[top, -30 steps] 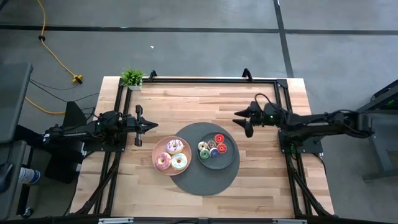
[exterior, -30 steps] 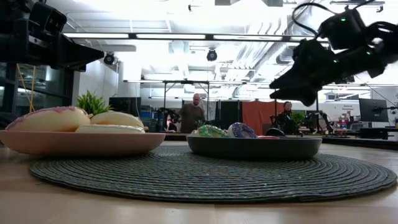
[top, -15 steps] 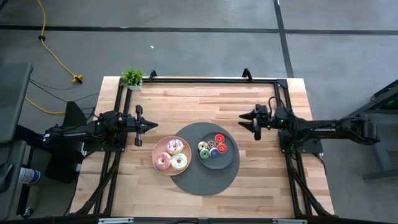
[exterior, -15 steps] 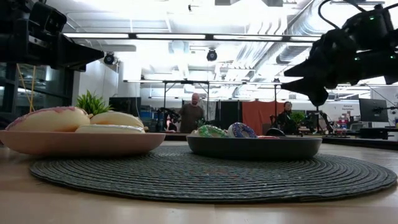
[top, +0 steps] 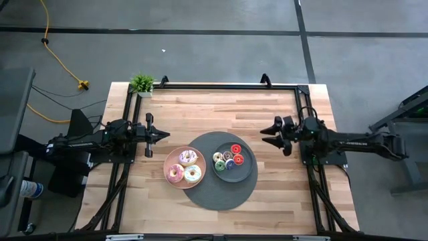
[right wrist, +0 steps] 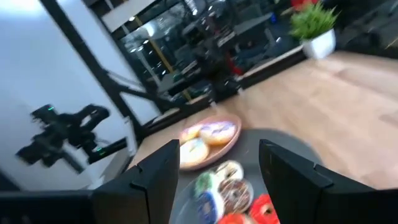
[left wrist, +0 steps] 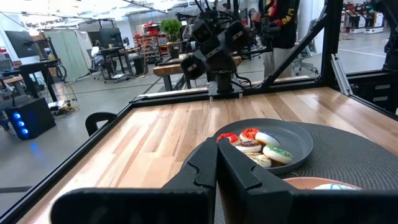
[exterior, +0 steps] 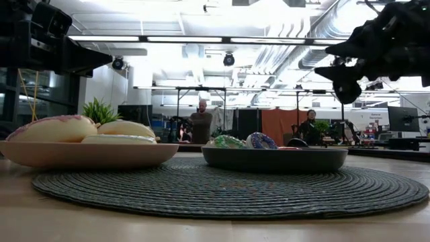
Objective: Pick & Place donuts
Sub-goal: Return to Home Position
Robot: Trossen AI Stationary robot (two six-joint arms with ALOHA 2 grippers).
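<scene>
Three large toy ring donuts (top: 192, 174) with pink and white icing are seen on a round pink plate (top: 166, 163), just left of the high view's centre. Beside it, tiny coloured ring donuts (top: 235, 149), apparently six, are gathered on a round grey plate (top: 245, 173). Both plates are carried by a dark round woven mat (top: 221, 197) on the wooden tabletop (top: 200, 107). The left tool (top: 166, 135) is held empty at centre left, fingers pressed together. The right tool (top: 263, 134) is held empty at centre right, fingers spread apart.
</scene>
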